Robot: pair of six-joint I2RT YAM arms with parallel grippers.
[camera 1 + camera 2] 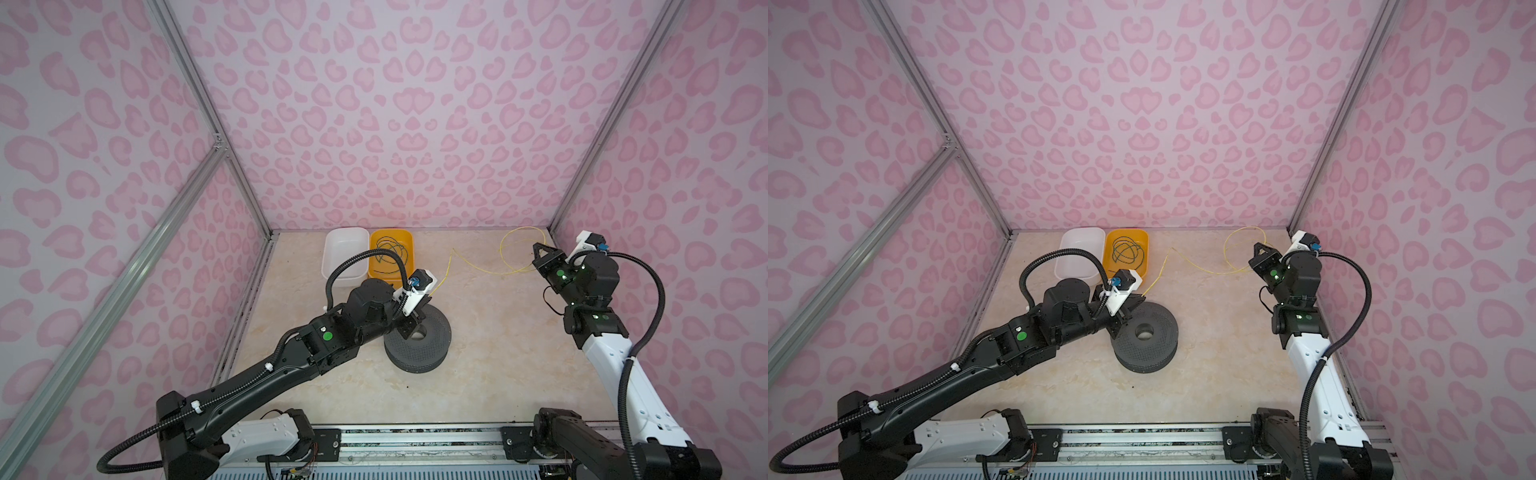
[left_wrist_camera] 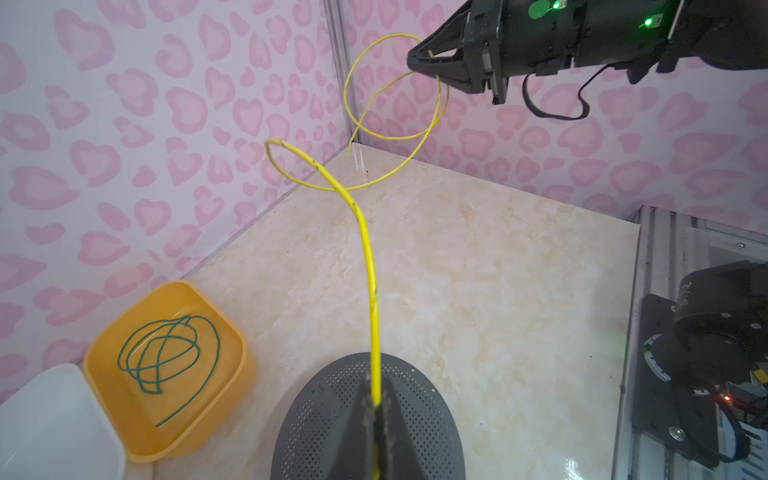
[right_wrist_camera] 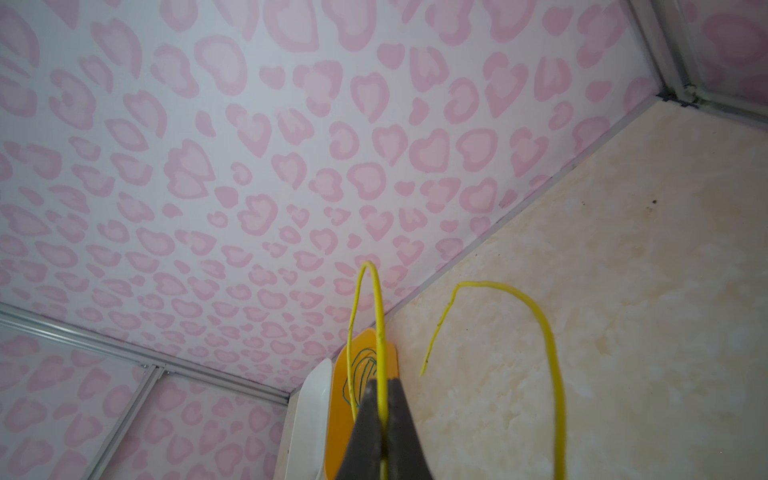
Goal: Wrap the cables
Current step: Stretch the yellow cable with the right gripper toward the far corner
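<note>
The yellow cable runs slack above the table between my two grippers, curling into loops near the back right corner. My left gripper is shut on one end of it, just above the grey perforated spool. My right gripper is shut on the yellow cable at a raised loop, and the free tail hangs beside it. The green cable lies coiled in the orange bin.
An empty white bin stands against the orange bin's left side at the back of the table. Pink patterned walls with metal frame posts close the table on three sides. A metal rail with the arm bases runs along the front edge.
</note>
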